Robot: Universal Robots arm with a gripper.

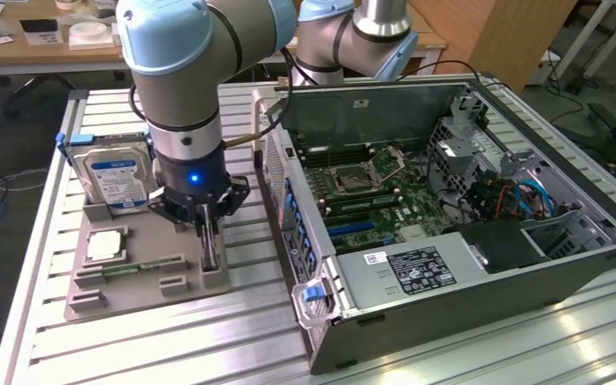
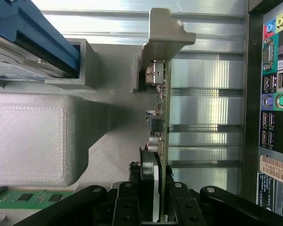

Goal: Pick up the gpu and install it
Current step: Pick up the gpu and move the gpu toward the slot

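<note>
On the worktop (image 1: 180,345) a holder tray (image 1: 147,298) sits at the exterior view's left, the open computer case (image 1: 480,281) just beside it on the right. In the tray: hard drive (image 1: 115,180) upright at the back, memory stick (image 1: 126,269) lying in front, gpu (image 1: 209,253) on edge nearest the case

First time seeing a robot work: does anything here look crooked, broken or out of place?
Nothing stands out. The gpu stands straight on edge in the gray holder, with the gripper down over it; the drive stands upright too. The case lies open.
</note>
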